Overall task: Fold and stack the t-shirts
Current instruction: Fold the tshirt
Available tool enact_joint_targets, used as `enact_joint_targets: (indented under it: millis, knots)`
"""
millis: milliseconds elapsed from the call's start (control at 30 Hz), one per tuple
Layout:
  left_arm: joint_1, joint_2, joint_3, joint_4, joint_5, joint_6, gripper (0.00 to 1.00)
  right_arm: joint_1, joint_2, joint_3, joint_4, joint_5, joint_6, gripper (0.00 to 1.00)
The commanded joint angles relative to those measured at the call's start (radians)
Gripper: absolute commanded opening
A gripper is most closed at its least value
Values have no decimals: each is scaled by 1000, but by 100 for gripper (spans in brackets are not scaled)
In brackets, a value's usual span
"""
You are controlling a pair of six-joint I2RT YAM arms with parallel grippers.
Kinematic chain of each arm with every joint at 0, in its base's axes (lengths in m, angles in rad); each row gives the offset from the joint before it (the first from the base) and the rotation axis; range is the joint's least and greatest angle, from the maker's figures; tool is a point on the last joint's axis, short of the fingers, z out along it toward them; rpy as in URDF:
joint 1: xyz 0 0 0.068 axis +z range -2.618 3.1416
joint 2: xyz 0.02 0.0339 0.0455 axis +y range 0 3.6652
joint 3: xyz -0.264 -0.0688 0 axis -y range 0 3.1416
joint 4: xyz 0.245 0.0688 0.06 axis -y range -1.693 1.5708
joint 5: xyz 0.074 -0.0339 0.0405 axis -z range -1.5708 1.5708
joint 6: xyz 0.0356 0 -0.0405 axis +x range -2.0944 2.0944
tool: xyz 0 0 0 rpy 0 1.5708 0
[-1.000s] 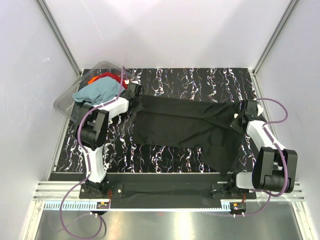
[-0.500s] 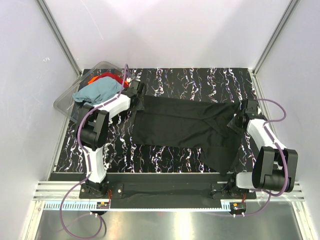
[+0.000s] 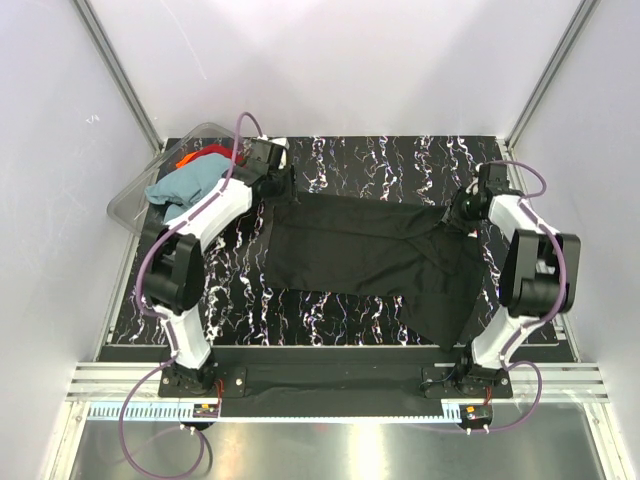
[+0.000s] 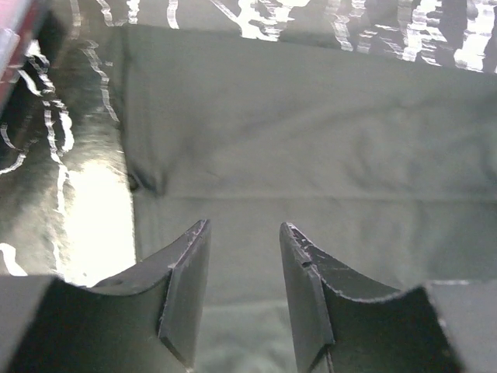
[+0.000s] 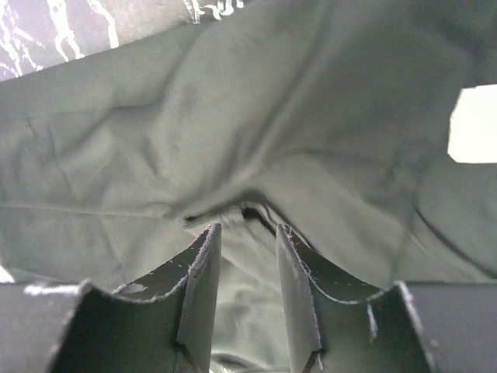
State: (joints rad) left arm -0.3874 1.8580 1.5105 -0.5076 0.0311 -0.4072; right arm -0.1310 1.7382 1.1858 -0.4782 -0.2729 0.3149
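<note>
The black t-shirt point(image 3: 370, 255) lies spread flat across the middle of the table, with a flap hanging toward the near right. My left gripper point(image 3: 278, 186) hovers at the shirt's far left corner. In the left wrist view its jaws point(image 4: 245, 227) stand open over smooth black cloth point(image 4: 311, 140) with nothing between them. My right gripper point(image 3: 460, 212) is at the shirt's far right corner. Its jaws point(image 5: 246, 231) are open above a rumpled fold of the cloth point(image 5: 272, 116). The teal-blue t-shirt point(image 3: 190, 180) and the red-orange t-shirt point(image 3: 205, 155) lie bunched in the tub.
The clear plastic tub point(image 3: 130, 203) sits tilted at the far left edge of the black marbled table point(image 3: 380, 160). White walls and metal posts close in the sides and back. The arm bases stand on the near rail.
Both grippers have gone from shut to open and let go of the black t-shirt's far corners. Both have moved a little toward the back, and the shirt now rests flat.
</note>
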Motion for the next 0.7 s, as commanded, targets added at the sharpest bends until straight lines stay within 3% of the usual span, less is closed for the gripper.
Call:
enact_joint_targets:
  millis: [0,133,367,667]
  knots:
    - [1,-132,-35,-9,122,4,46,5,70,67,35,-126,-69,41]
    - [-4,-195,-104,6,141,-8,48,10,112,75,70,-184,-82,44]
    - [-5,-200,-85,6,165,-13,48,60,141,75,92,-137,-102,45]
    - [-4,-207,-72,6,158,-10,48,108,55,-5,87,-72,-63,44]
